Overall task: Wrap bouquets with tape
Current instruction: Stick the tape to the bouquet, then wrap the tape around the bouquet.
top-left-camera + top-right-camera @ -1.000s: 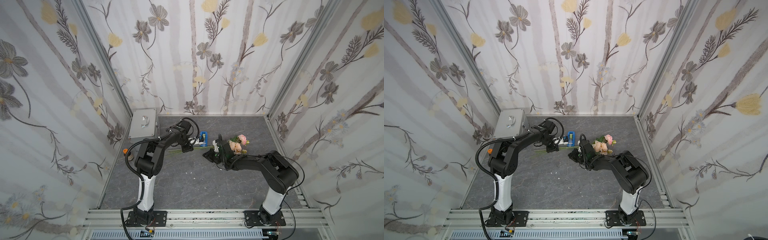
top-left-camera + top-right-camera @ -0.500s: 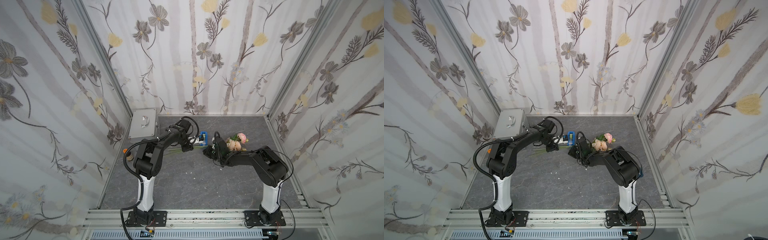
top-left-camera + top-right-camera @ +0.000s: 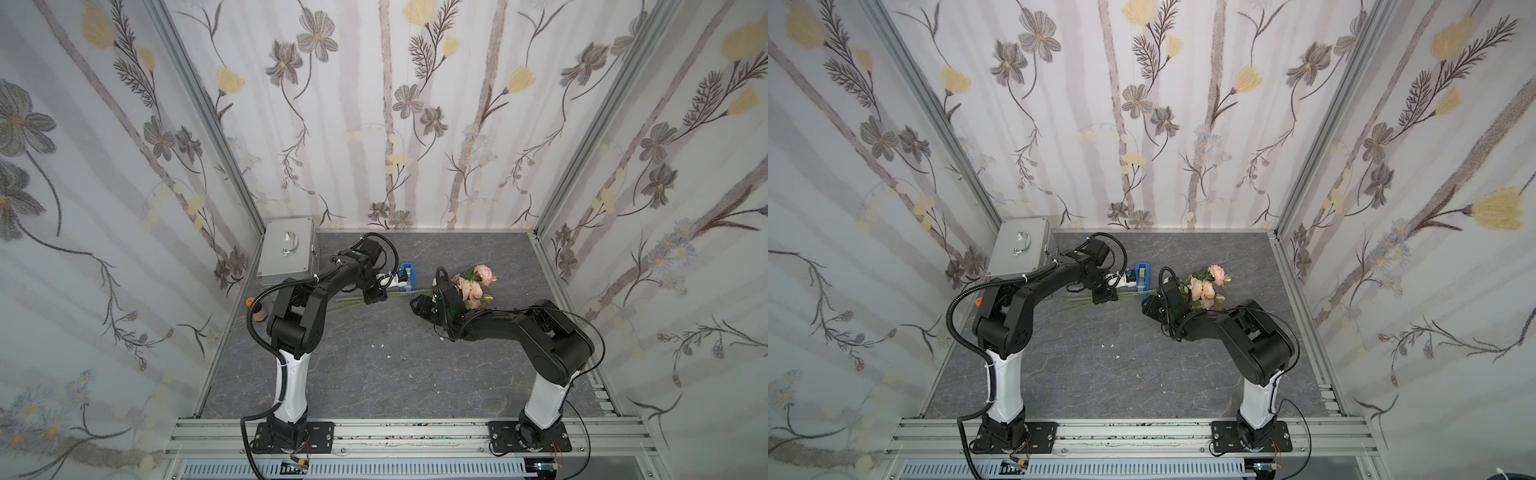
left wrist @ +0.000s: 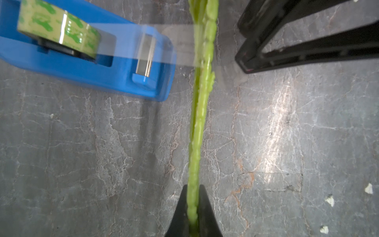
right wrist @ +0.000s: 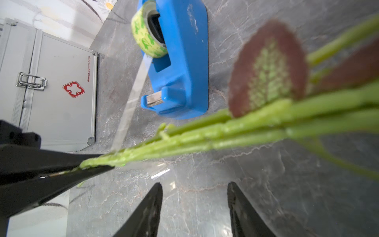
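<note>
The bouquet (image 3: 473, 286) is found toward the back of the grey table (image 3: 374, 374), between the two arms. Its pink and cream blooms are seen beside the right arm's wrist, and its green stems (image 4: 200, 123) are stretched toward the left arm. The stems are clamped in the left gripper (image 4: 192, 207), whose jaws are closed tightly on them. The right gripper (image 5: 194, 184) is held just beside the stems with its jaws parted; nothing is gripped, and bare table is seen in the gap. The blue dispenser (image 4: 123, 69) is set just behind the stems, and a clear strip (image 4: 180, 47) is drawn from the tape roll (image 4: 59, 28) onto the stems. A silver case (image 3: 286, 249) is placed in the back left corner.
</note>
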Motion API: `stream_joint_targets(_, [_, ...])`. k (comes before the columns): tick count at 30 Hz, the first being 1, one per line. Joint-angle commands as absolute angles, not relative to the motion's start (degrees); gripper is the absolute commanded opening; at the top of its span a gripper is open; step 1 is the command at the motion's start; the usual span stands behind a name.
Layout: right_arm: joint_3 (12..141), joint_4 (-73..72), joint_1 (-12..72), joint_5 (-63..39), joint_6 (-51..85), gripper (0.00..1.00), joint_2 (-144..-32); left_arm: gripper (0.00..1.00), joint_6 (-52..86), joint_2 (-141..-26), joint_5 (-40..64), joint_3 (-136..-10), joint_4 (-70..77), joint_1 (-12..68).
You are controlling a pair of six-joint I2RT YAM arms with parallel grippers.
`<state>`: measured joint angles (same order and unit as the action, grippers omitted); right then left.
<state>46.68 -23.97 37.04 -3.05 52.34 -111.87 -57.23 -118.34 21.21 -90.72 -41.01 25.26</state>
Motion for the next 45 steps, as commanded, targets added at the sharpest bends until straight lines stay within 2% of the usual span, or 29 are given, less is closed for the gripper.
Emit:
stream_joint_targets(1, [45.3, -24.9, 37.7, -1.3, 46.2, 0.54, -108.0, 0.0, -59.2, -118.7, 22.7, -90.7, -42.9, 25.3])
stream_joint_targets(6, [44.5, -22.4, 38.2, -0.3, 34.3, 0.56, -101.9, 0.0, -59.6, -119.0, 22.2, -90.9, -43.1, 25.3])
stream_joint_targets(13, [45.2, -21.1, 38.5, 5.3, 20.4, 0.5, -98.8, 0.0, -59.7, -118.8, 22.2, -90.9, -43.1, 25.3])
stream_joint_targets(17, [38.5, -34.9, 38.5, 6.4, 10.0, 0.52, -95.4, 0.0, -59.7, -118.8, 22.3, -90.9, -43.2, 25.3])
stream_joint_targets(20, [31.2, -48.7, 39.1, -2.1, -7.1, 0.54, -93.0, 0.0, -59.7, -118.9, 22.0, -90.9, -43.1, 25.3])
stream_joint_targets(22, [28.0, -56.8, 39.6, -0.3, -16.1, 0.56, -92.4, 0.0, -59.7, -118.9, 22.0, -91.0, -43.3, 25.3])
stream_joint_targets(26, [27.8, -61.4, 39.5, 1.9, -34.5, 0.62, -95.4, 0.0, -59.9, -118.9, 21.7, -91.1, -43.5, 25.3])
stream_joint_targets(29, [28.8, -66.9, 38.0, 0.8, -39.8, 0.66, -100.3, 0.0, -60.0, -118.9, 21.8, -91.3, -43.8, 25.3])
stream_joint_targets(30, [29.9, -67.0, 37.6, 0.7, -40.1, 0.7, -101.5, 0.0, -60.0, -118.8, 21.9, -91.3, -43.9, 25.3])
stream_joint_targets(31, [33.0, -59.0, 38.8, 2.2, -41.8, 0.72, -101.6, 0.0, -60.0, -118.8, 21.8, -91.2, -44.1, 25.3])
stream_joint_targets(33, [41.6, -38.5, 39.7, -3.2, -44.4, 0.69, -100.0, 0.0, -60.5, -118.5, 21.7, -90.8, -44.4, 25.3])
stream_joint_targets(35, [43.9, -38.3, 39.4, -3.3, -45.6, 0.67, -100.7, 0.0, -60.7, -118.5, 21.5, -90.7, -44.2, 25.3])
stream_joint_targets(38, [39.6, -41.5, 39.1, -3.1, -54.4, 0.64, -100.6, 0.0, -60.5, -118.7, 22.0, -91.0, -44.3, 25.2])
stream_joint_targets(42, [39.4, -37.3, 35.4, -10.1, -56.4, 0.61, -99.8, 0.0, -60.0, -118.8, 22.4, -91.2, -44.2, 25.2])
stream_joint_targets(44, [39.3, -36.4, 33.7, -13.4, -55.6, 0.62, -99.2, 0.0, -60.2, -118.7, 22.3, -91.0, -44.2, 25.2])
stream_joint_targets(45, [39.1, -36.7, 33.2, -14.0, -55.6, 0.66, -99.2, 0.0, -60.2, -118.7, 22.1, -91.0, -44.2, 25.3])
